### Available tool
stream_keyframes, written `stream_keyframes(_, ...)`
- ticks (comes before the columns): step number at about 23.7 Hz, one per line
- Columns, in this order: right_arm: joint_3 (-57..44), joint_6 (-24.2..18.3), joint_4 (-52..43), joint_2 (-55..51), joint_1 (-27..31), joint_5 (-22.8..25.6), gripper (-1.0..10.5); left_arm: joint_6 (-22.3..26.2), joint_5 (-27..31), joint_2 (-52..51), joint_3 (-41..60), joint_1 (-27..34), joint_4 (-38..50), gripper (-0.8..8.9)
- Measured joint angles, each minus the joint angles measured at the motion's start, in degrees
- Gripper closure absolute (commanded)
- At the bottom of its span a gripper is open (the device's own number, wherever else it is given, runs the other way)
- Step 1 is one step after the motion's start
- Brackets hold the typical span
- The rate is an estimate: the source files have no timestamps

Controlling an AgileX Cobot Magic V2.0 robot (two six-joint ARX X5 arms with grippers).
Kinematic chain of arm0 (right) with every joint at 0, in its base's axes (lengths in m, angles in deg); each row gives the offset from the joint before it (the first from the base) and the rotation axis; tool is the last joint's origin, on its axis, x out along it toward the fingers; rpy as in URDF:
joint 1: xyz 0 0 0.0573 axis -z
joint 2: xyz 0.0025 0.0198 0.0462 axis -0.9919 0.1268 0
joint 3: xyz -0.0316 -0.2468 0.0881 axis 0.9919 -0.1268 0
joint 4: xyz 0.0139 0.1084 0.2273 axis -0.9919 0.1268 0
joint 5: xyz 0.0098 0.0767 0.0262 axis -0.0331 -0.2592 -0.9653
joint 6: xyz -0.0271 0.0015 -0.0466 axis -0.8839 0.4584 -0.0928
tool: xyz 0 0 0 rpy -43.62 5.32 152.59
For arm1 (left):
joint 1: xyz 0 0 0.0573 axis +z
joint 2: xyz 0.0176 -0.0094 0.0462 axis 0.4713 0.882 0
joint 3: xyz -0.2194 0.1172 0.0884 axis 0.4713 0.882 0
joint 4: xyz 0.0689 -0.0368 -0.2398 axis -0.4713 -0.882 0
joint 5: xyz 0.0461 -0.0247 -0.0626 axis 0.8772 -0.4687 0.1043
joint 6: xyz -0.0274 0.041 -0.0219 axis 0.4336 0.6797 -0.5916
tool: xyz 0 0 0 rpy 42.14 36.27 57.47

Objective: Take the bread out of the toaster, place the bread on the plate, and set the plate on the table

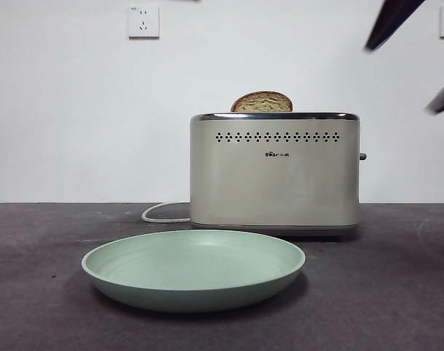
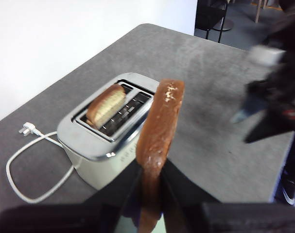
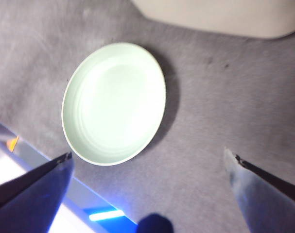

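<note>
Resting empty on the dark grey bench (image 1: 397,292), the mint-green plate (image 1: 194,269) sits nearest the front camera, just ahead of the cream toaster (image 1: 275,172), whose white cord (image 1: 162,213) trails off its left side toward the wall. A narrow domed slice (image 1: 262,102) pokes up from the toaster's chrome top, under a wall socket (image 1: 143,21) further left. At the top right corner of that view, two blurred dark tips (image 1: 415,62) hang in the air, well above the bench.

Seen from the left wrist, the left hand (image 2: 149,187) is clamped on the bread (image 2: 159,131), its two black jaws pressing either side of the slice's lower part; the slice stands edge-on and upright, raised clear of the toaster and not touching it. Behind it, the other slice lies in the far slot while the near slot is empty. A dark, blurred arm (image 2: 278,87) shows at the far side of the bench.

From the right wrist, the right hand (image 3: 149,158) hovers high over the bench with its jaws wide apart, holding nothing; the plate lies below and between them, nearer one jaw, with the toaster's edge beyond.
</note>
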Motion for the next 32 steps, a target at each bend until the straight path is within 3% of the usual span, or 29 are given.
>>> stream_keyframes(3,0.0,0.79,-3.72,5.03,-3.28,0.0,4.8,0.0,1.53,-3.67,0.0,0.0,-4.7,8.18)
stream_keyframes(9,0.0,3.39,-12.11,15.61,-9.86,4.35,4.8,0.0,2.32,-10.4,2.27,0.0,-7.54,8.18)
stream_keyframes(14,0.0,4.66,-16.72,26.75,-12.59,6.16,4.8,-1.07,2.73,-22.01,16.81,0.0,-6.1,8.18)
stream_keyframes(16,0.0,5.14,-18.34,29.66,-13.35,6.25,5.7,-2.23,2.73,-26.34,23.45,0.0,-4.76,8.19)
stream_keyframes(20,0.0,5.79,-21.77,33.7,-15.23,6.23,5.9,-5.07,2.73,-33.46,34.8,0.0,-2.97,8.19)
stream_keyframes(25,0.33,6.4,-24.63,36.11,-16.83,6.36,9.5,-7.13,2.54,-36.96,40.24,0.0,-2.86,8.19)
stream_keyframes(32,0.74,8.79,-25.64,35.85,-17.38,6.25,9.6,-9.09,1.9,-37.03,40.35,0.0,-1.51,8.2)
